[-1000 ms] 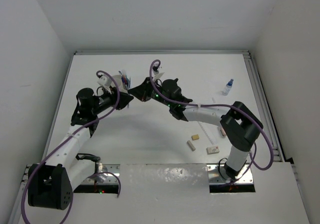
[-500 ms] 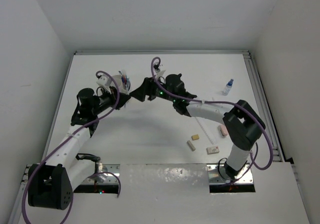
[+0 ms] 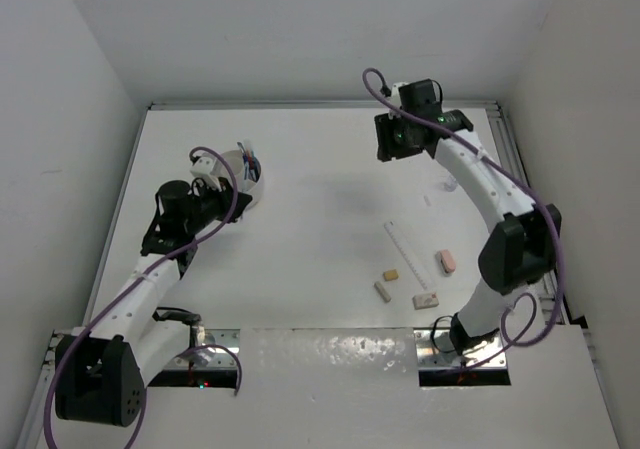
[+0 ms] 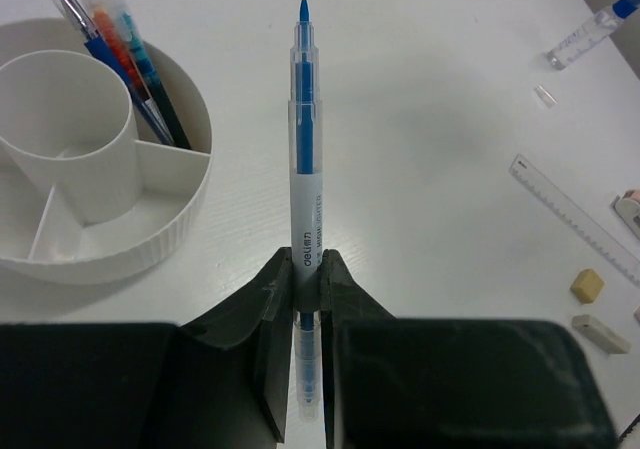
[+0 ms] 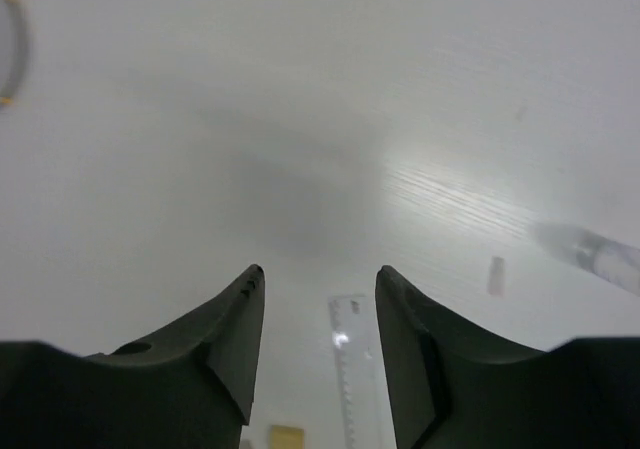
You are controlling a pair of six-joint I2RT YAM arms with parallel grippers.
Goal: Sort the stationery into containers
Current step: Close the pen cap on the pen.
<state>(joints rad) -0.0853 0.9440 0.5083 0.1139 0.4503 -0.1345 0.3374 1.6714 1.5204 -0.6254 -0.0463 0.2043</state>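
Stationery is partly sorted, on my assessment well short of complete. The white tub [image 4: 150,244] sits on the counter [image 4: 420,169] just to the left of the left fingers [image 4: 288,274] and slightly ahead of them. Several pens [image 4: 120,59], blue and red-orange, stand in one of its outer compartments on the side away from the fingers. The inner cup and the nearer compartments show nothing in them as far as can be seen. The left fingers are clamped on a blue pen [image 4: 303,169], gripped low on its barrel. It points straight ahead with its tip beyond the tub's rim, beside the tub and not over it. This pen is not yet deposited. To the right of the left fingers, well apart from them, loose items lie on the counter: a clear ruler [image 4: 575,214], a tan eraser [image 4: 587,285], a white eraser [image 4: 602,333], a pink eraser [image 3: 446,260], a blue-capped bottle [image 4: 590,31] and a small clear piece [image 4: 543,95]. The right fingers [image 5: 240,319] stand apart with nothing between them, raised above the counter. The ruler shows beneath their gap and the bottle, blurred, lies off to their right. Outstanding work, as judged: place the held pen in the tub, then collect the ruler, the erasers and the bottle. Whether the small clear piece belongs to the task cannot be determined.
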